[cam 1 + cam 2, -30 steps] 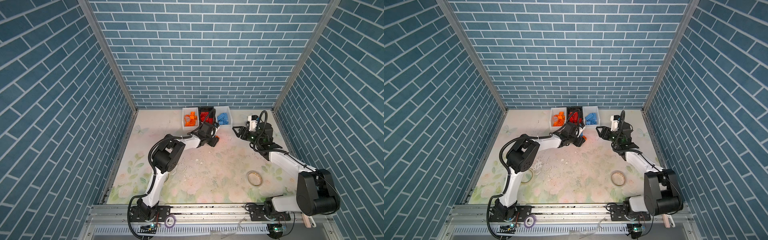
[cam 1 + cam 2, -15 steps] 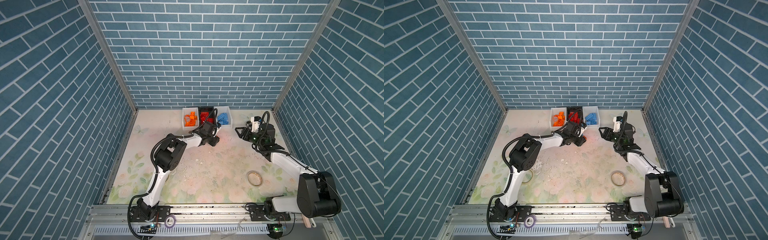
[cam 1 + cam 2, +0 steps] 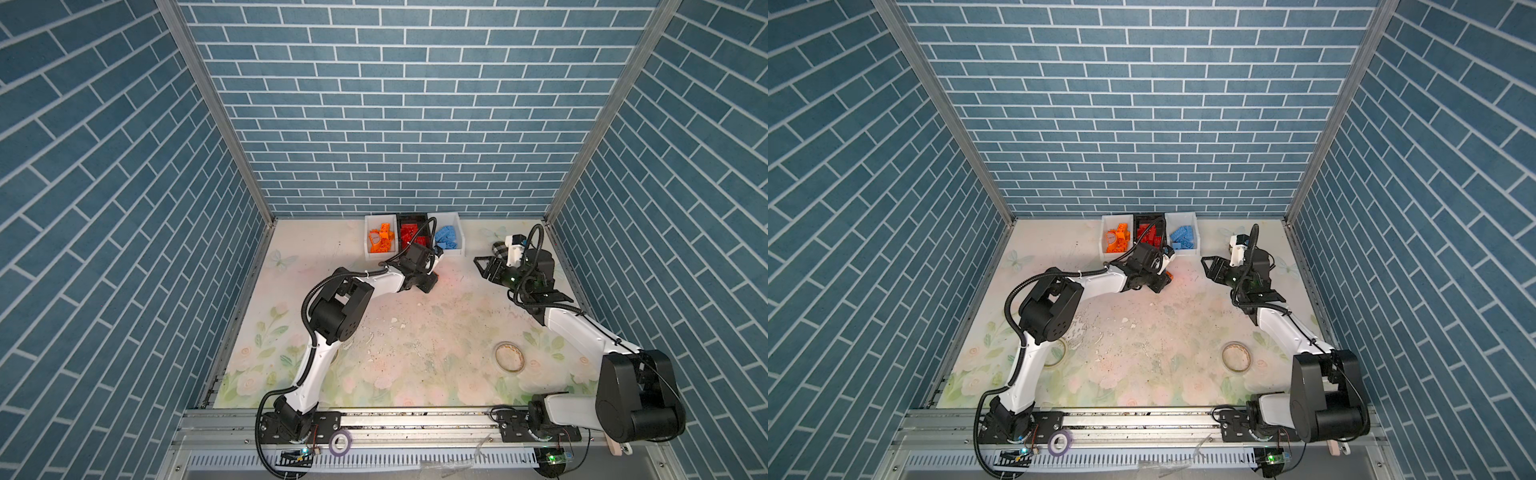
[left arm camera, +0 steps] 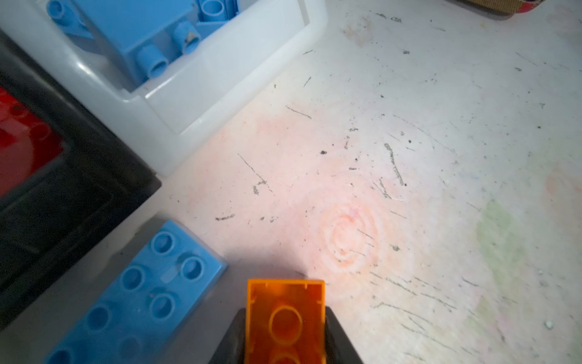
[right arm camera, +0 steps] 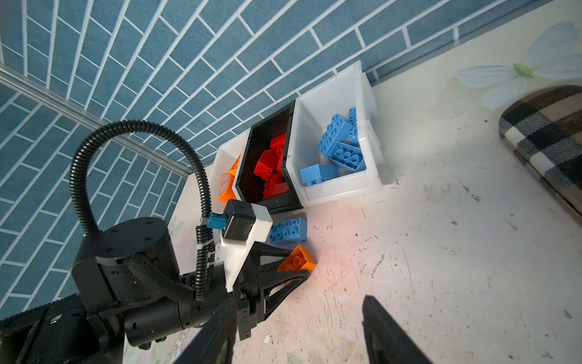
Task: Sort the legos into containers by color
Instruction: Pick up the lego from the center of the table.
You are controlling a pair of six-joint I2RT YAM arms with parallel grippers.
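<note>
My left gripper [image 4: 285, 327] is clamped on 1 orange brick [image 5: 296, 260]. In the left wrist view both black fingers [image 4: 231, 343] press its 2 sides, and the hollow underside faces the camera. The brick sits tilted at the gripper tip, low over the floral mat [image 3: 415, 332], just in front of the bins. I can't tell if it touches the mat. My right gripper [image 5: 299, 334] has its jaws well apart with nothing between them. It hovers off to the right of the bins, well apart from the left one.

3 bins stand in a row at the back wall, side by side.
- The left white bin [image 3: 380, 256] holds the orange pieces [image 3: 384, 243], incl. the arched window piece [image 5: 225, 186].
- The black bin [image 5: 283, 201] in the middle holds the red bricks [image 5: 267, 167].
- The right white bin [image 5: 343, 189] holds the blue bricks [image 5: 341, 145], 1 of them lying right at its front lip.

1 loose blue brick [image 4: 141, 299] lies flat, studs up, on the mat just in front of the black bin. It is beside the held orange brick with a small gap between them.

A plaid case [image 5: 548, 138] lies on the mat to the right of the bins. 1 tape roll [image 3: 508, 356] lies near my right arm. Another tape roll [image 3: 1057, 353] is partly hidden behind my left arm.
</note>
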